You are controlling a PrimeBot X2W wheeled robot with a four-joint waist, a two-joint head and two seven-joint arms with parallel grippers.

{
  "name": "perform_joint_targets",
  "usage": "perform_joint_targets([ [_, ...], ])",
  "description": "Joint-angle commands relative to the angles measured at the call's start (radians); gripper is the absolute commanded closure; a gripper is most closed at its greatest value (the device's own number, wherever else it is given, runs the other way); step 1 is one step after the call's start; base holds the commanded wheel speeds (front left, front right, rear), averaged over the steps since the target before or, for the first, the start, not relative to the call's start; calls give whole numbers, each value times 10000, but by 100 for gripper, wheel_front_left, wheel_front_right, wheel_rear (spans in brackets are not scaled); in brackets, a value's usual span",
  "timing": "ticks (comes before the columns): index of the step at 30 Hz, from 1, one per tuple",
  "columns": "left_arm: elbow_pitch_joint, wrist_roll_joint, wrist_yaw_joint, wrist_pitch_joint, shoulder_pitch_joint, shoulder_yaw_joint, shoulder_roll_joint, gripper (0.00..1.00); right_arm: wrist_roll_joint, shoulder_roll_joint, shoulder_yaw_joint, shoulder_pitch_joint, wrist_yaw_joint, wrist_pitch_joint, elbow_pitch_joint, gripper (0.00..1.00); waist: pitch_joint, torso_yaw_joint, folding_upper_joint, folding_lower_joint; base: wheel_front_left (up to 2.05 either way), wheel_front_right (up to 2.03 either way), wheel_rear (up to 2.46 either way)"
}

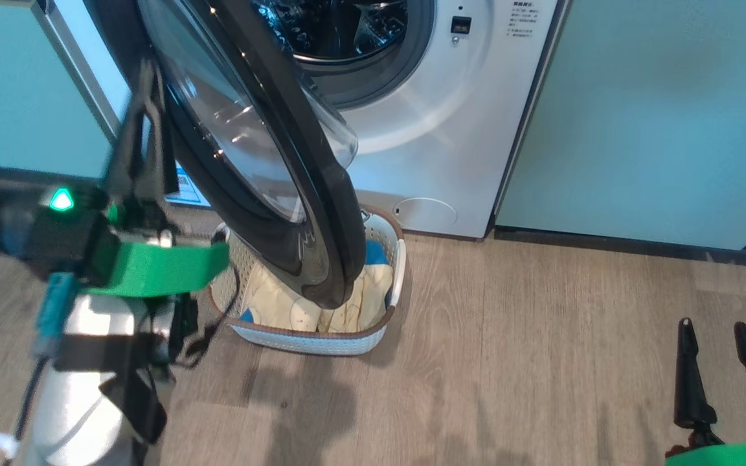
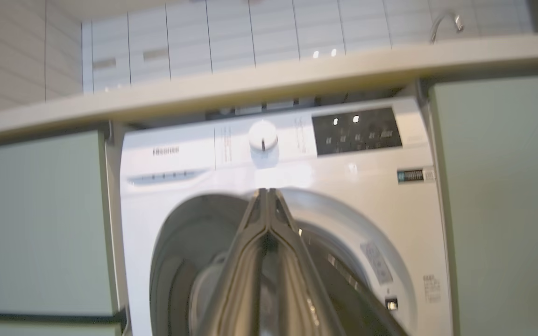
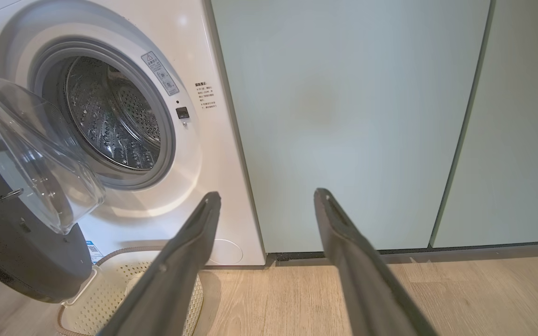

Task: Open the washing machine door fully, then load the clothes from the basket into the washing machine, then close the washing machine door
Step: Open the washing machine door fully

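Left arm stood raised beside the washing machine door (image 1: 321, 213), left gripper (image 2: 267, 193) jaws clenched together; right gripper (image 1: 713, 325) hung low above the floor (image 1: 541, 323), jaws released

Washing machine door (image 1: 324, 213), black-rimmed with a bulging clear window, stands partly open from the white washing machine (image 1: 451, 129). Cream basket (image 1: 321, 341) sits below the door's lower edge, holding pale yellow clothes (image 1: 282, 304) with blue patches.
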Motion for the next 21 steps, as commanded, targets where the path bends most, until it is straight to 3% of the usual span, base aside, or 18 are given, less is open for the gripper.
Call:
perform_joint_targets([
  [1,-741,116,-72,-46,-636,239,324,100,-78,-87,170,-65,-29,-95,-326,0,-63,-43,0,0,0,0,0],
  [10,-1711,-448,-1169,637,-839,-2278,-91,100,-113,-87,248,13,-29,-95,-242,0,-292,-287,0,0,0,0,0],
  [21,-1350,-1682,-1422,2145,-145,-4269,-329,100,-79,-87,341,64,-29,-95,-236,0,-282,-481,0,0,0,0,0],
])
